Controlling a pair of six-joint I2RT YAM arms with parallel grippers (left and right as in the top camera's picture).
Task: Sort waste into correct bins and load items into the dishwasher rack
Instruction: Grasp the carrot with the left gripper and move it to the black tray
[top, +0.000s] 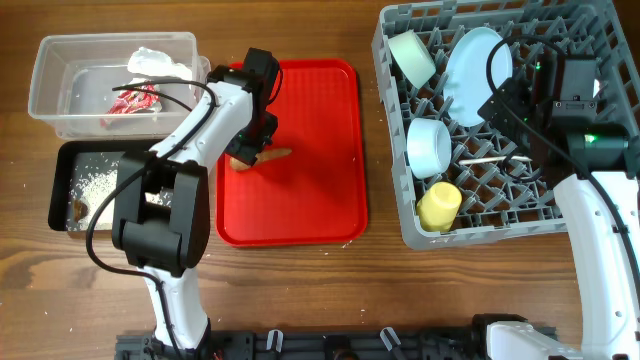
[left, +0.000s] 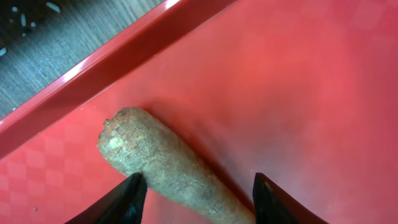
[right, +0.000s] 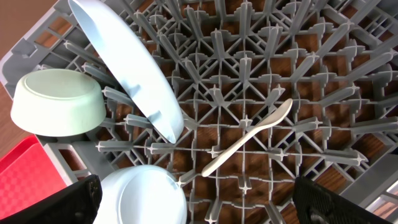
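Observation:
A brown carrot-shaped food piece (top: 262, 156) (left: 158, 165) lies on the flat red tray (top: 320, 200). My left gripper (top: 245, 148) (left: 196, 202) is open low over it, one finger on each side of it. The clear bin (top: 60, 70) holds a red wrapper (top: 132, 100) and a white tissue (top: 158, 63). The black bin (top: 62, 190) holds white rice (top: 98, 183) and a dark chunk (top: 79, 208). The grey dishwasher rack (top: 400, 215) holds a blue plate (top: 470, 65) (right: 124, 62), a greenish-white bowl (top: 412, 55) (right: 56, 99), a blue bowl (top: 430, 145) (right: 146, 196), a yellow cup (top: 438, 205) and a white spoon (top: 490, 160) (right: 249, 137). My right gripper (right: 199, 205) is open and empty above the rack.
The clear bin and the black bin stand one behind the other left of the red tray. The rack fills the right side of the brown wooden table (top: 300, 290). A few white grains lie past the tray's left edge, in the black bin.

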